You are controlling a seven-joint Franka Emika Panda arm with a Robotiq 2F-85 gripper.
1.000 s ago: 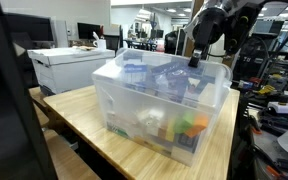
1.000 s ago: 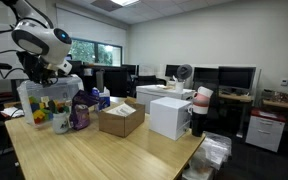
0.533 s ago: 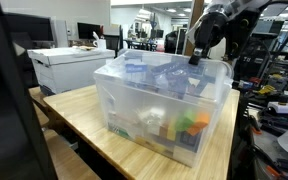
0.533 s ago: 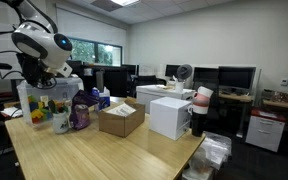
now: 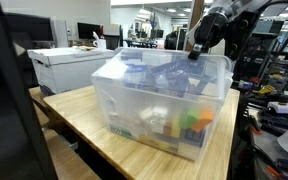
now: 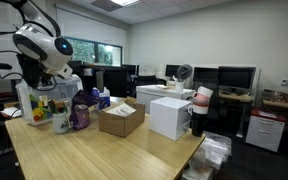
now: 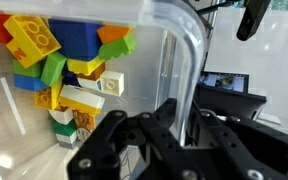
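Note:
A clear plastic bin [image 5: 159, 105] stands on the wooden table [image 5: 84, 120], with coloured toy blocks [image 5: 189, 125] piled inside. My gripper [image 5: 196, 52] is at the bin's far rim, shut on the rim. In the wrist view the black fingers [image 7: 134, 140] pinch the bin's clear wall [image 7: 187, 60] from both sides, and yellow, blue, orange and green blocks [image 7: 69, 60] lie on the bin's floor beside it. In an exterior view the arm [image 6: 44, 45] bends down over the bin [image 6: 46, 105] at the table's left end.
A cardboard box [image 6: 121, 120], a white box [image 6: 171, 116] and a purple bag [image 6: 81, 115] also stand on the table [image 6: 104, 155]. A white case [image 5: 69, 65] sits behind the table. Desks with monitors [image 6: 234, 78] fill the room.
The bin has shifted and tipped slightly, its near corner moving right while the gripper, still clamped on the rim, rose a little.

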